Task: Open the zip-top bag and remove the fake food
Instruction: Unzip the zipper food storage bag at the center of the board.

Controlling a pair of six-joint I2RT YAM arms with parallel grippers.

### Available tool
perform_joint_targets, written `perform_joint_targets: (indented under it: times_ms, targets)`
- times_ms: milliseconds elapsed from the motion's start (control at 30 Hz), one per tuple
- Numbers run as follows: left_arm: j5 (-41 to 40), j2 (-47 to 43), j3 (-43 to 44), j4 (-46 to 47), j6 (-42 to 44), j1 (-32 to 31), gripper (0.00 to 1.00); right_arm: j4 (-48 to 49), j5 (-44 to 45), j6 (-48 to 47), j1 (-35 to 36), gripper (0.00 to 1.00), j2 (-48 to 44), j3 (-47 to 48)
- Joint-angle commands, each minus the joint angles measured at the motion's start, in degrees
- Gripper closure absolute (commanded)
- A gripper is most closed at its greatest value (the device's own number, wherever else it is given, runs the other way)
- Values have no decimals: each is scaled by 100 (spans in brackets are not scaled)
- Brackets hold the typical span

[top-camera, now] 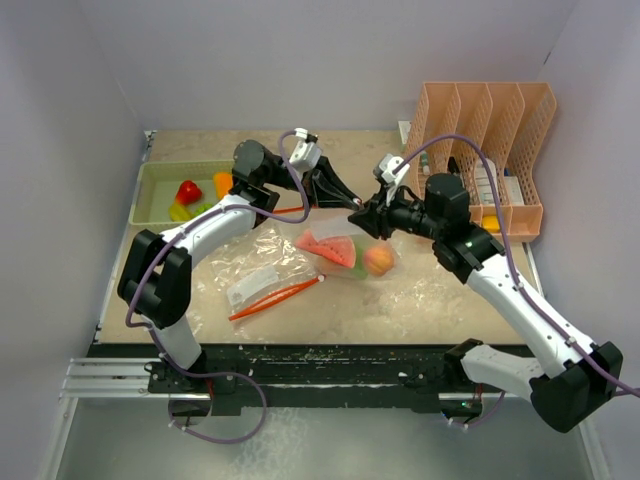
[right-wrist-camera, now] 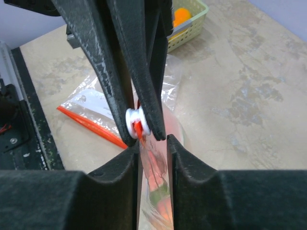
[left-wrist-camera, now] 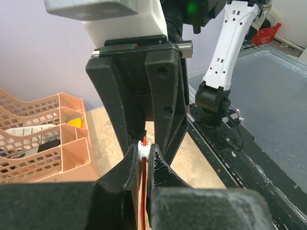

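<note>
My left claw (right-wrist-camera: 140,132) clamped on white slider (right-wrist-camera: 131,119), plain only at wrists; my right claw (right-wrist-camera: 153,146) slightly parted astride zip-top bag (top-camera: 255,265)

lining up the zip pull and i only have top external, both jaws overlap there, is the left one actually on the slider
Observer: Yes. The left wrist view shows the left gripper shut on the white slider, pinched between its fingertips.
Operator: and the right, is it clamping the bag
Observer: It doesn't look like it. In the right wrist view the right gripper has its jaws apart, and the zip-top bag film hangs loose in the gap.
</note>
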Motion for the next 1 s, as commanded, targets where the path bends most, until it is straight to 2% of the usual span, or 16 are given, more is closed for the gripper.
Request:
perform_joint_targets:
  times_ms: [0,67,100,167,400,567,833,967]
  targets:
    - [36,-1,252,196,-111,5,100,258,228,-157,-14,70,54,434]
    - [60,10,236,180,-129,5,100,265,177,-166,-16,74,99,508]
    - [71,2,231,178,-132,9,100,259,155,-168,-19,80,124,535]
    - [74,-21,222,142,-124,5,100,238,140,-191,-14,100,157,577]
    - [125,-55,222,-305,130,52,97,49,26,-142,-14,100,-39,440]
    - [102,-60,93,-345,144,154,96,146,425,-36,-28,100,-359,346]
    - [4,-140,-131,-613,400,343,96,57,510,-71,-23,100,-516,407]
    - [-89,-225,-180,-1161,837,399,96,36,537,-71,-24,100,-601,429]
